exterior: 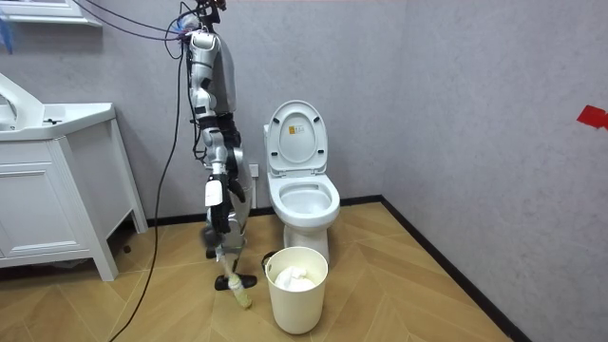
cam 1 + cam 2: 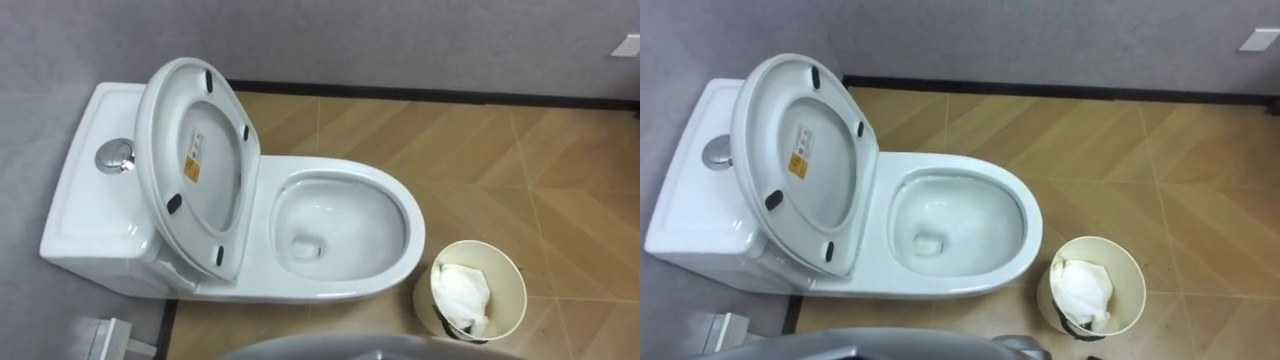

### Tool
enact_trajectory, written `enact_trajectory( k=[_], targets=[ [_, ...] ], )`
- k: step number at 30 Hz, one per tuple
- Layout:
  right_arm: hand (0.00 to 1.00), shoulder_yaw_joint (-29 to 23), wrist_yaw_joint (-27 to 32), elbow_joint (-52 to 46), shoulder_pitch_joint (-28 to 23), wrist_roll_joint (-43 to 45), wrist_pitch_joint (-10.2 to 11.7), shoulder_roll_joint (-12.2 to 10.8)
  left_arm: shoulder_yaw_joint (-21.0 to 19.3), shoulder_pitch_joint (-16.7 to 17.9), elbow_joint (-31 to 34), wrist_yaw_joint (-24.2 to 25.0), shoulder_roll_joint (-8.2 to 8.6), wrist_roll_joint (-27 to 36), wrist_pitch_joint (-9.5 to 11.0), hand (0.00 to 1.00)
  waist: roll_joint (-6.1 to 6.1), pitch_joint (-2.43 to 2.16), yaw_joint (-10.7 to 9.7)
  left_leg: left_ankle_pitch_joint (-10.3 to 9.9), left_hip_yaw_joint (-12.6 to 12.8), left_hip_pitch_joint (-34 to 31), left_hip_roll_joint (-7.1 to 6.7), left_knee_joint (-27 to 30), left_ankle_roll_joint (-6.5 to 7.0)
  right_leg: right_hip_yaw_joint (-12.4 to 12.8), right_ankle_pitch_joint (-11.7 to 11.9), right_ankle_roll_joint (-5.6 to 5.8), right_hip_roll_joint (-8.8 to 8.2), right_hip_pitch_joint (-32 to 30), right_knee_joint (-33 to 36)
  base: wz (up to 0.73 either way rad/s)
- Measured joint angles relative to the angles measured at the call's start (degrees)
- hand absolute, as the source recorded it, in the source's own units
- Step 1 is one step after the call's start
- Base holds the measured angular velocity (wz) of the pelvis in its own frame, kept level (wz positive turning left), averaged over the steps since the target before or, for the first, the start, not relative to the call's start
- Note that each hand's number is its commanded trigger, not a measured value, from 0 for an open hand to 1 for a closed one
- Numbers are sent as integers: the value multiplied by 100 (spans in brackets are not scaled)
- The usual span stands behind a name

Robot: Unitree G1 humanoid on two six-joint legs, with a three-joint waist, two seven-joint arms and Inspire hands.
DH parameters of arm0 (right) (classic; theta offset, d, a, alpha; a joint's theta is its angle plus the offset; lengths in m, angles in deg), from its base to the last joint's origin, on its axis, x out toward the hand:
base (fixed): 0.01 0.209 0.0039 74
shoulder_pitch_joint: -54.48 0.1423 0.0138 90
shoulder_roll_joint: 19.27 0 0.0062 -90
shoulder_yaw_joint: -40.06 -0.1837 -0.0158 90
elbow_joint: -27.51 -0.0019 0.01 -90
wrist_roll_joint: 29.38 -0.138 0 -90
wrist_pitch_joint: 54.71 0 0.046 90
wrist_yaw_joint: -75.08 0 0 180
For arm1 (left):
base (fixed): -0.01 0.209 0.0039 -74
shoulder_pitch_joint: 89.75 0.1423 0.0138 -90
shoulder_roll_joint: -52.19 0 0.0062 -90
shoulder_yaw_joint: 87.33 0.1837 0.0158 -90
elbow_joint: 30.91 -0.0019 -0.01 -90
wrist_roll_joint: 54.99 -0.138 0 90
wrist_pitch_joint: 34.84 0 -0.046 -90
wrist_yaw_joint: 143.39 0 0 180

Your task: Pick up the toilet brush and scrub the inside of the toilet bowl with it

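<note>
Though I can't tell whether my right hand [image 1: 218, 211] grips it, the brush [image 1: 235, 290] shows just below that hand, yellowish head near the floor; beyond, toilet [image 2: 415, 235] lid [image 2: 195, 165] up, bowl open, bin [image 2: 508, 285] beside.

The robot stands upright just beside the white ceramic toilet [image 1: 302, 224], on the room view's left of it. Its torso is turned side-on to the room camera and faces the toilet. The head looks down onto the bowl. The right arm, the one nearer the room camera, hangs down along the torso and hip with the elbow slightly bent, not reaching toward the toilet. The right hand [image 1: 214, 195] sits low beside the thigh, about level with the toilet's bowl rim, its back toward the camera.
</note>
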Motion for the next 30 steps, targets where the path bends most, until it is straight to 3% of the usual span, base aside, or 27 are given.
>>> enact_trajectory(
  k=[13, 16, 30],
  targets=[
    [0, -186, -281, 211, 108, 30, -208, -5, -3, 64, -4, 53, 23, 1, -121, 0, 47, -42, -74, -4, -12, 17, 14, 33, -7, -6, 11, -26, 9, 6, 66, 0],
    [0, -178, -534, 420, 115, 31, -310, 21, -176, 70, -8, 61, 80, -38, -149, 0, 61, -50, -17, -5, -8, 45, 16, 32, -8, -10, 15, -28, 10, 31, 67, 0],
    [0, 79, -1698, 1138, 102, 208, -828, 55, -237, 22, -5, 281, 151, -116, -577, 0, 22, -40, 27, -20, -161, 5, 43, 58, -35, -170, -5, -57, 5, 29, 35, 3]
  ],
)
